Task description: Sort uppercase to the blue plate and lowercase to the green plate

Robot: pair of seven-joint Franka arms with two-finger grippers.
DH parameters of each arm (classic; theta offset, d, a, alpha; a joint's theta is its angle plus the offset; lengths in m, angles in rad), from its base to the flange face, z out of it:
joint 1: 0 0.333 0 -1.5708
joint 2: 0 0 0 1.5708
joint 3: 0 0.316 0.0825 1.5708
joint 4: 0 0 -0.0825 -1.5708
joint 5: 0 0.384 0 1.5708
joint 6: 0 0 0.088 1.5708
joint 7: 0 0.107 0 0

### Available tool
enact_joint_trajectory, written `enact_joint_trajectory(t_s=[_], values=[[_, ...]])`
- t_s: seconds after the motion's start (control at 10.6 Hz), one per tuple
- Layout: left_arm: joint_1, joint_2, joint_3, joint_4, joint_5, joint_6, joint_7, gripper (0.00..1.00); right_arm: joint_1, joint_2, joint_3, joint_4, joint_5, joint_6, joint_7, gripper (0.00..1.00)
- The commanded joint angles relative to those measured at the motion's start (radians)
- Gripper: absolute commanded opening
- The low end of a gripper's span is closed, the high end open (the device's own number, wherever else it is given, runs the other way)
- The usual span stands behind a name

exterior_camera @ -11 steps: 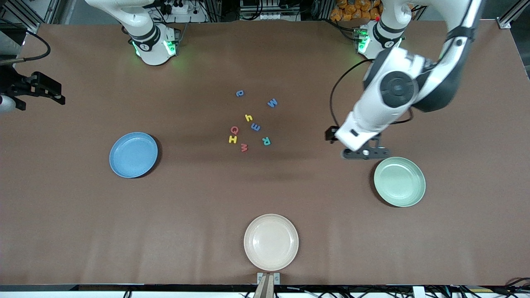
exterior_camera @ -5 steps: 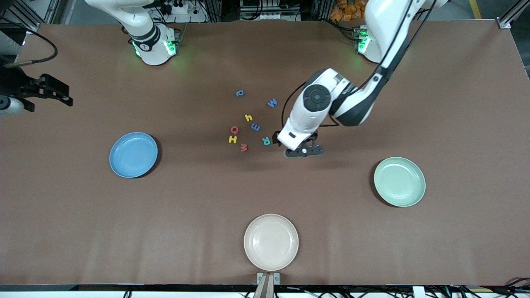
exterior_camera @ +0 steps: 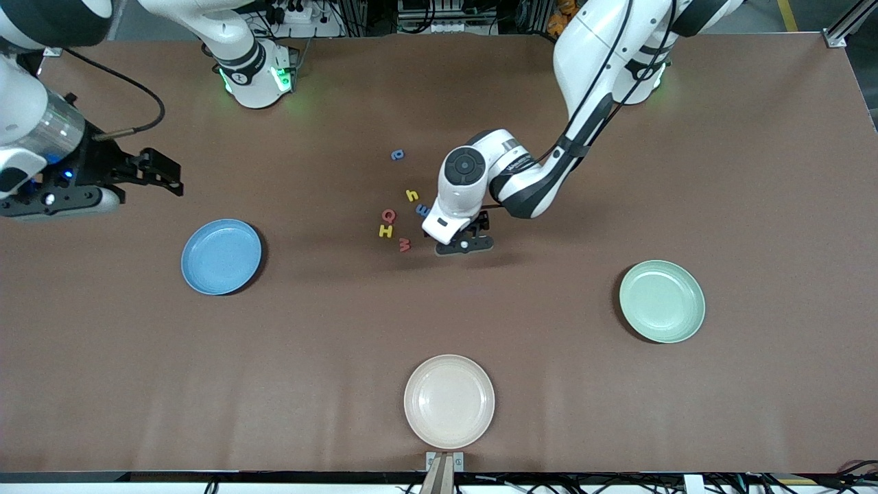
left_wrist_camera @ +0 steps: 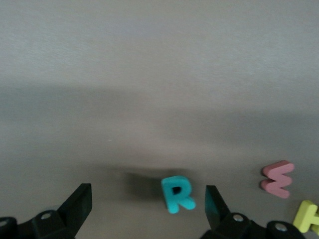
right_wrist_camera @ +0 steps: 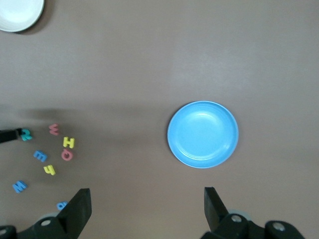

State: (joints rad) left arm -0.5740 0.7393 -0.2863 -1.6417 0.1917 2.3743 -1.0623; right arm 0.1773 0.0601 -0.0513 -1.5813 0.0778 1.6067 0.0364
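Observation:
My left gripper (exterior_camera: pixel 464 245) hangs low over the letter cluster, open, with the teal R (left_wrist_camera: pixel 177 194) lying on the table between its fingers, closer to one of them. The red w (left_wrist_camera: pixel 277 179) and yellow H (left_wrist_camera: pixel 308 216) lie just beside it. In the front view I also see the red Q (exterior_camera: pixel 388 215), the yellow h (exterior_camera: pixel 411 195), part of the blue E (exterior_camera: pixel 422 210) and the small rounded blue letter (exterior_camera: pixel 397 155). The blue M (right_wrist_camera: pixel 19 186) shows only in the right wrist view. My right gripper (exterior_camera: pixel 164 173) is open and empty over bare table beside the blue plate (exterior_camera: pixel 221 256). The green plate (exterior_camera: pixel 662 300) holds nothing.
A cream plate (exterior_camera: pixel 449 401) sits near the table edge closest to the front camera, with nothing in it. The left arm's wrist covers the R and the M in the front view. Brown table surface stretches between the letters and each plate.
The left arm has swung from near the green plate across to the letters and come down over the R. The right arm has moved in from the table's end toward the blue plate.

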Motion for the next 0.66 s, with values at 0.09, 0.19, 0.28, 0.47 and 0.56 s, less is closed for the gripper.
enact_joint_trajectory(t_s=[0.09, 0.19, 0.28, 0.47, 0.56], values=[[-0.042, 0.093, 0.013, 0.112, 0.025, -0.009, -0.069, 0.98, 0.071, 0.006, -0.002, -0.121, 0.028, 0.149, 0.121, 1.00], [-0.056, 0.107, 0.022, 0.123, 0.026, -0.009, -0.085, 0.96, 0.108, 0.018, -0.002, -0.140, 0.028, 0.174, 0.169, 1.00], [-0.061, 0.107, 0.029, 0.123, 0.028, -0.009, -0.085, 0.95, 0.132, 0.044, -0.002, -0.141, 0.028, 0.191, 0.206, 1.00], [-0.061, 0.100, 0.029, 0.123, 0.028, -0.015, -0.087, 0.95, 0.172, 0.099, -0.002, -0.155, 0.028, 0.231, 0.250, 1.00], [-0.060, 0.097, 0.029, 0.125, 0.028, -0.023, -0.085, 0.95, 0.198, 0.125, -0.002, -0.181, 0.028, 0.293, 0.261, 1.00]])
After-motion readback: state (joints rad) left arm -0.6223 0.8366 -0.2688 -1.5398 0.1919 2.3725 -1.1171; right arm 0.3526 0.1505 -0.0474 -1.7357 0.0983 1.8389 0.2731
